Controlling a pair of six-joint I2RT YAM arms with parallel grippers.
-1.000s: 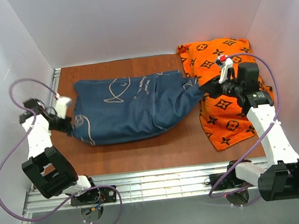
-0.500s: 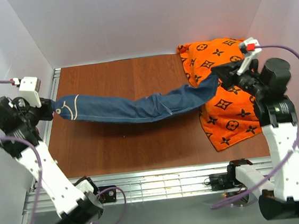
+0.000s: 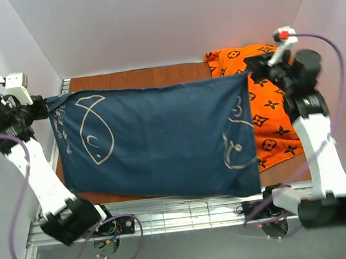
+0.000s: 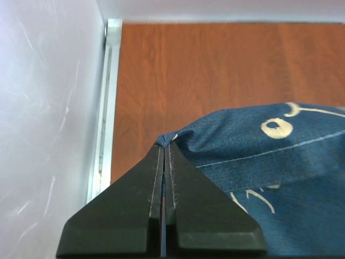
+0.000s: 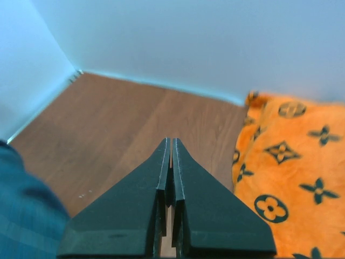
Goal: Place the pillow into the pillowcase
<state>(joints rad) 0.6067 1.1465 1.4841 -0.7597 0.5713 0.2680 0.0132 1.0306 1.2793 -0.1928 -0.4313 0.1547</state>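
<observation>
From above, we see the pillowcase (image 3: 156,143) stretched out flat between the two arms and hanging over the table (image 3: 155,75). The left gripper (image 3: 42,106) pinches one top corner and the right gripper (image 3: 249,72) the other, beside the orange towel (image 3: 273,109). We find no pillow here, and the sheet hides whatever lies under it. We therefore judge the stuffing not yet done: the case is only spread, with finding the pillow and opening the mouth left to do. The left wrist view adds what the overhead cannot: the fingers (image 4: 183,183) are pressed shut on a small peak of navy cloth (image 4: 259,162), a thin hold right at the hem. In the right wrist view the fingers (image 5: 188,194) are also closed. The cloth between them is out of sight there, with only a blurred blue fold (image 5: 21,216) low at the left, so that grip rests on the overhead view.
</observation>
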